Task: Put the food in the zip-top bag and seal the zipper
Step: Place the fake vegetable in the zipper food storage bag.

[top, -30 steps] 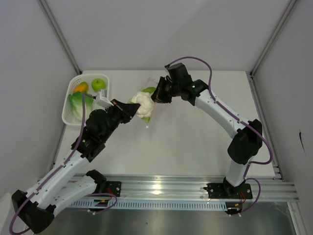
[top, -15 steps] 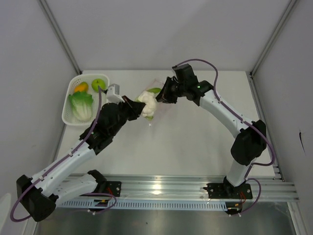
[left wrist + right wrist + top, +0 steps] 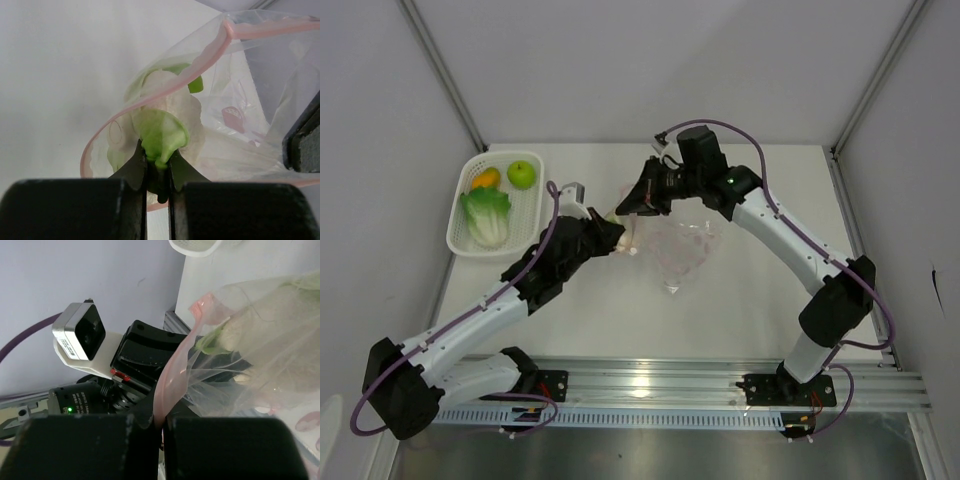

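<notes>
While the cauliflower piece [image 3: 172, 107] is clamped by its green stalk in the left gripper [image 3: 156, 167], it is seen at the mouth of the zip-top bag [image 3: 685, 245], partly ringed by the zipper [image 3: 172, 375], with the bag's depth straight ahead of the fingers. The rim is pinched in the closed right gripper [image 3: 161, 421]. How deep the piece sits is obscured by crinkled plastic. The apple [image 3: 522, 174], orange [image 3: 486, 179] and cabbage [image 3: 486, 215] are seen in the basket [image 3: 457, 215], close together.

Cauliflower piece [image 3: 170, 112] past the left gripper [image 3: 157, 167] is half veiled by the zip-top bag [image 3: 235, 75], itself cut off at right; from above, the right gripper [image 3: 628, 207] shows fingertips too small to tell.
</notes>
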Available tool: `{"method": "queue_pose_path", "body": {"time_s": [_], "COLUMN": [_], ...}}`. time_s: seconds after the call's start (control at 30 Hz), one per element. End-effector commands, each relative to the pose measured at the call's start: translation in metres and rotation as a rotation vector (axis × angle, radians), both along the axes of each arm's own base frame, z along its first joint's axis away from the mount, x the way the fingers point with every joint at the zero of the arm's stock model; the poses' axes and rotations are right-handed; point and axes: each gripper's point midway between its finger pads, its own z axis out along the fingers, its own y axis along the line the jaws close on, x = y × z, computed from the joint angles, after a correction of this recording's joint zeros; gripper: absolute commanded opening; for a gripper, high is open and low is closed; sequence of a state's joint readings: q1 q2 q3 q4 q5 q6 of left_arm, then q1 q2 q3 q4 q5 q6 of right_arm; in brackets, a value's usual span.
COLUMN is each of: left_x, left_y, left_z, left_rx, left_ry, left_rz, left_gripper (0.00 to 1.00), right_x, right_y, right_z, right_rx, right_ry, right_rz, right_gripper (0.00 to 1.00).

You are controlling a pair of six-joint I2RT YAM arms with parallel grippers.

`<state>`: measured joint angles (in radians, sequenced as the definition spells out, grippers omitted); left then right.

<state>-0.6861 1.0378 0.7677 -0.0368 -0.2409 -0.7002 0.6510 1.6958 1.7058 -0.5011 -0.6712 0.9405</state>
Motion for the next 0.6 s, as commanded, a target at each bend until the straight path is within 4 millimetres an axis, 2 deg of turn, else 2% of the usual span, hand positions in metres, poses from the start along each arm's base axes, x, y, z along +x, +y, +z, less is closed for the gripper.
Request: {"method": "queue_pose_path", "body": {"time_s": [0.0, 0.2, 0.33, 0.4, 0.5, 0.57], "left_x": [-0.013, -0.021, -0.021, -0.023, -0.026, -0.029], "left_y": [-0.006, -0.018, -0.004, 0.003, -0.002, -0.015], "left_z": [-0.013, 0.019, 0.039, 0.045, 0.052, 0.054], "left_rx": [0.07, 0.038, 0.048, 0.036, -0.001, -0.024], "left_ry": [0.029, -0.042, -0.098, -0.108, -0.096, -0.064], "left_rz": [-0.099, -0.196, -0.155, -0.147, -0.198, -0.269], "left_gripper": [0.0, 0.0, 0.01, 0.05, 0.07, 0.07], "right_x": [-0.023, -0.015, -0.017, -0.02, -0.025, -0.027], "right_y": [0.002, -0.021, -0.037, -0.047, -0.054, -0.053], "right_z": [0.051, 0.014, -0.011, -0.024, -0.038, -0.043], "right_rx": [0.099, -0.094, -0.227, -0.308, -0.408, -0.431], "right_ry": [-0.127, -0.204, -0.251, -0.297, -0.357, -0.379], "right_rz": [0.075, 0.019, 0.038, 0.059, 0.091, 0.103], "right_gripper": [0.0, 0.0, 0.0, 0.0, 0.0, 0.0]}}
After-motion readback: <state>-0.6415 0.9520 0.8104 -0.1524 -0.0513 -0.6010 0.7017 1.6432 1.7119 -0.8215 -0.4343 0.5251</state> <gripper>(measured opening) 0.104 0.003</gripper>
